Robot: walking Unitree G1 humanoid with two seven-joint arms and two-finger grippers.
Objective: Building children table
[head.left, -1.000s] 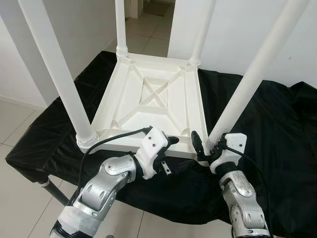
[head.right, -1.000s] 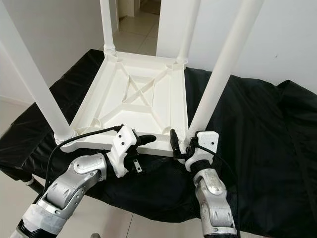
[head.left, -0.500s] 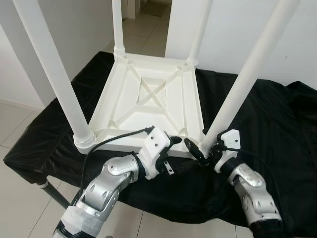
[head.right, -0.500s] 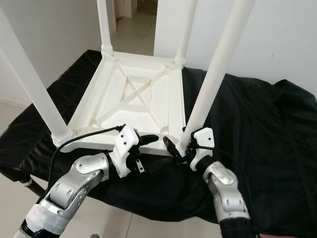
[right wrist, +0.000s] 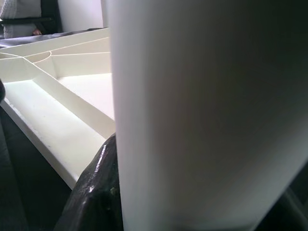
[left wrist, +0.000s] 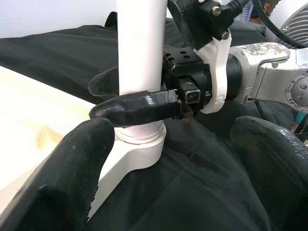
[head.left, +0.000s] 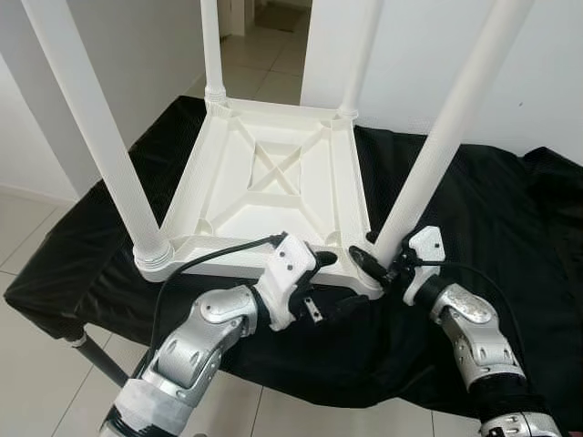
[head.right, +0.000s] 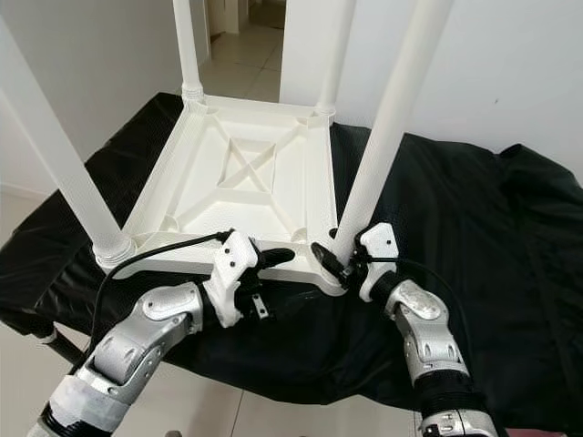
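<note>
The white children's table (head.left: 273, 173) lies upside down on a black cloth, all its legs pointing up. My right gripper (head.left: 381, 271) is shut on the base of the near right leg (head.left: 446, 137), just above its socket. In the left wrist view one black finger (left wrist: 139, 106) crosses the front of that leg (left wrist: 142, 48) and the other sits behind it. My left gripper (head.left: 330, 282) is open at the table's near edge, left of that leg. Its upper finger (head.left: 323, 259) hovers over the rim, with only black cloth between its fingers (left wrist: 57, 178).
The black cloth (head.left: 510, 209) covers a low stand whose metal leg (head.left: 96, 355) shows at the lower left. The near left table leg (head.left: 100, 137) rises close beside my left arm. Tiled floor, white walls and a doorway lie behind.
My right gripper has swung from upright beside the near right leg to lie across its base and shut on it. The left gripper has stayed at the table's edge.
</note>
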